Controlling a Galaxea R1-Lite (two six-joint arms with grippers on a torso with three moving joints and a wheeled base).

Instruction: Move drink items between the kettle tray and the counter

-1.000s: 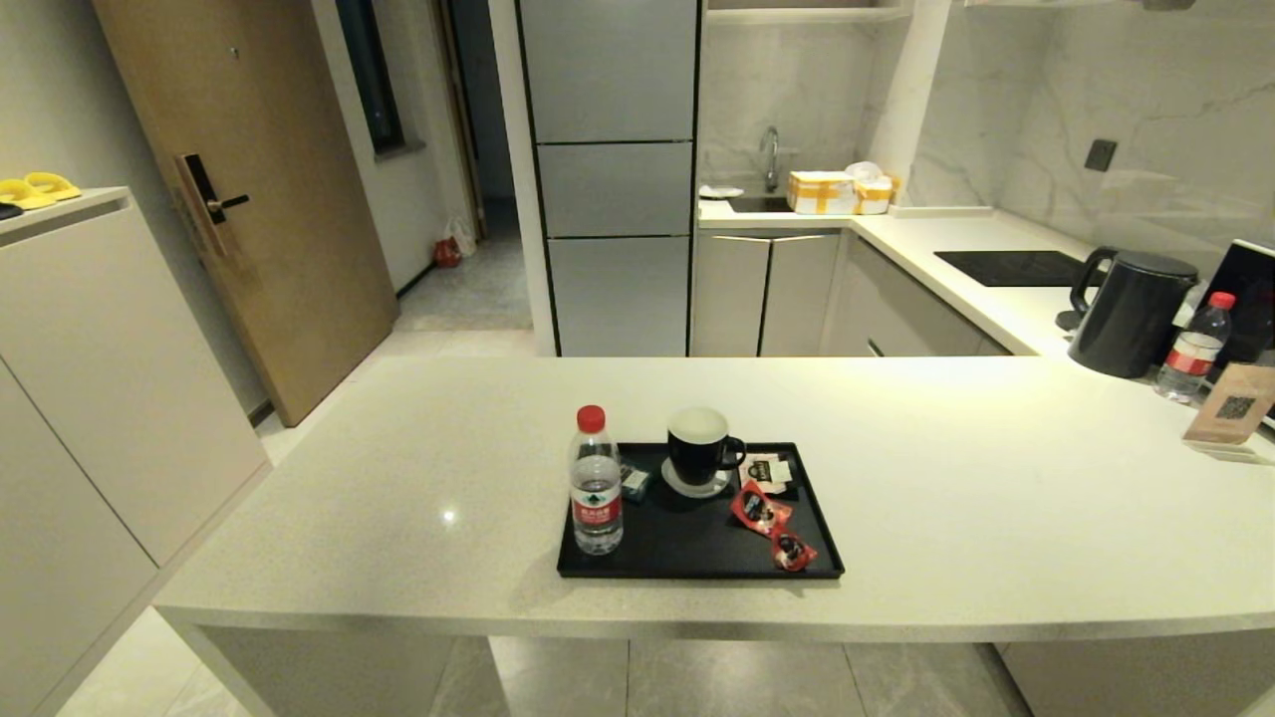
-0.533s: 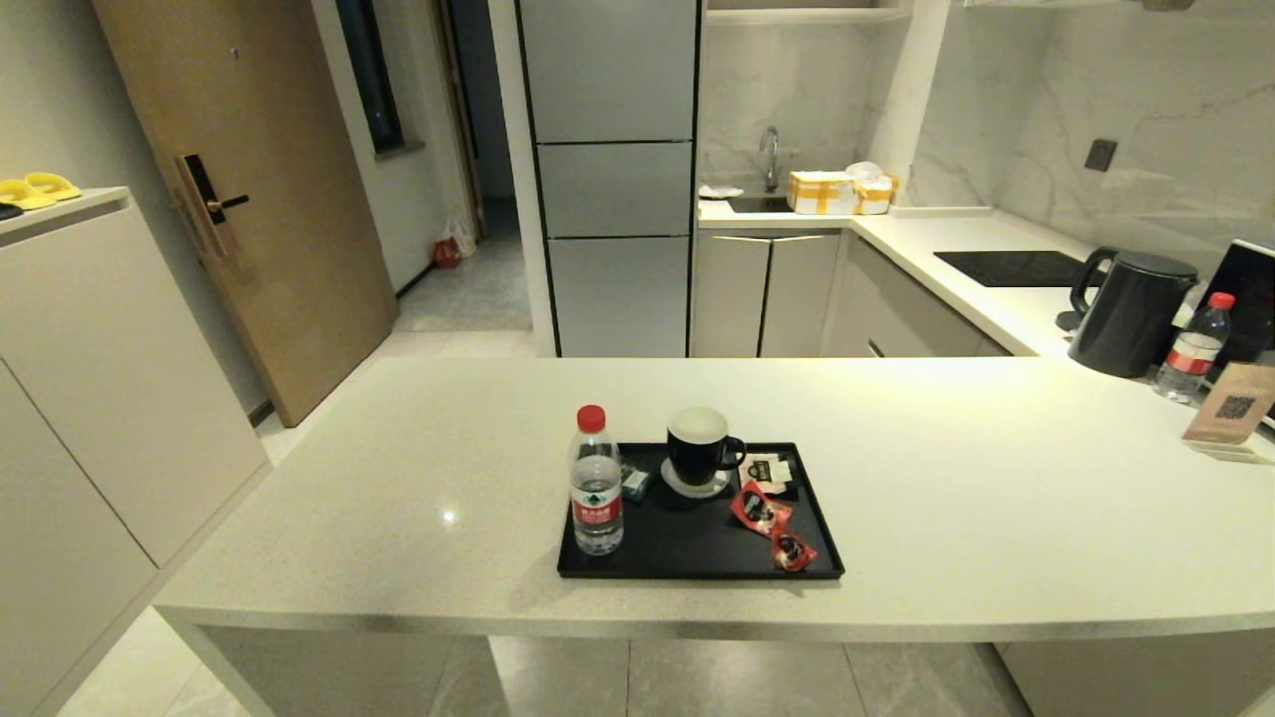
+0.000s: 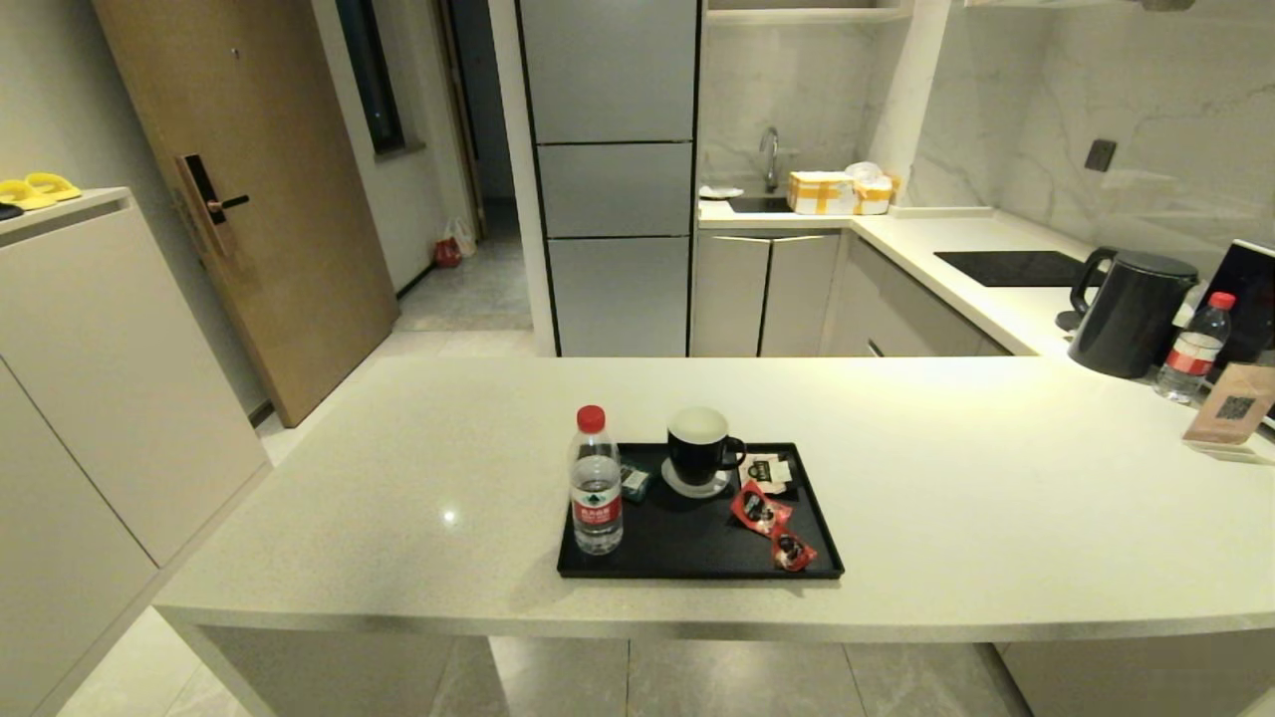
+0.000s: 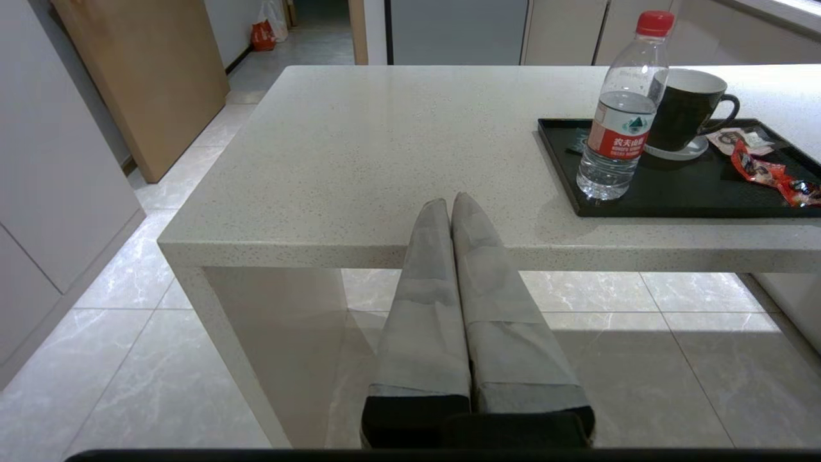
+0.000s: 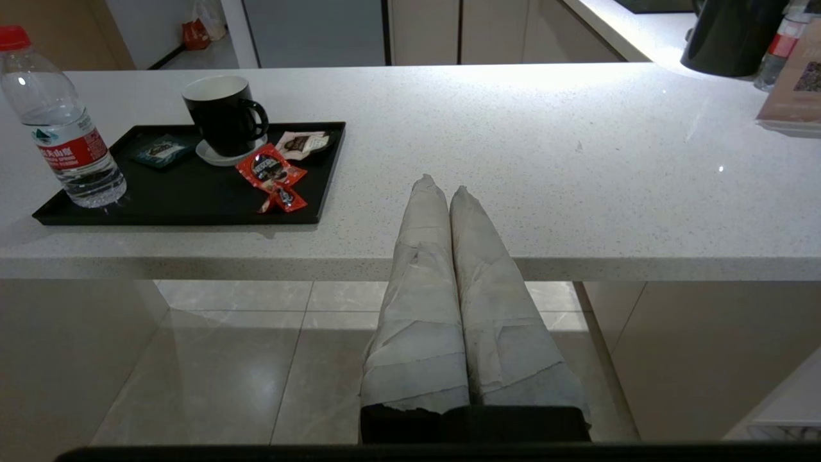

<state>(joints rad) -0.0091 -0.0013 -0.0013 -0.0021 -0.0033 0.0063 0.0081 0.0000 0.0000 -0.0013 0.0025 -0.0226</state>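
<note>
A clear water bottle (image 3: 596,482) with red cap and red label stands upright at the left end of the black tray (image 3: 687,543) on the cream counter (image 3: 398,498). Red sachets (image 3: 761,508) lie crinkled at the tray's right side, one nearer the front corner (image 3: 792,550). Neither arm shows in the head view. My left gripper (image 4: 450,205) is shut and empty, held short of the counter's front edge, left of the bottle (image 4: 619,112). My right gripper (image 5: 442,190) is shut and empty too, off the front edge, right of the tray (image 5: 186,192) and sachets (image 5: 269,170).
A black mug (image 3: 699,446) on a white saucer, a dark teal packet (image 3: 634,482) and a pale packet (image 3: 767,470) also sit on the tray. A black kettle (image 3: 1134,311), a second bottle (image 3: 1193,349) and a card stand (image 3: 1227,406) are at the counter's far right.
</note>
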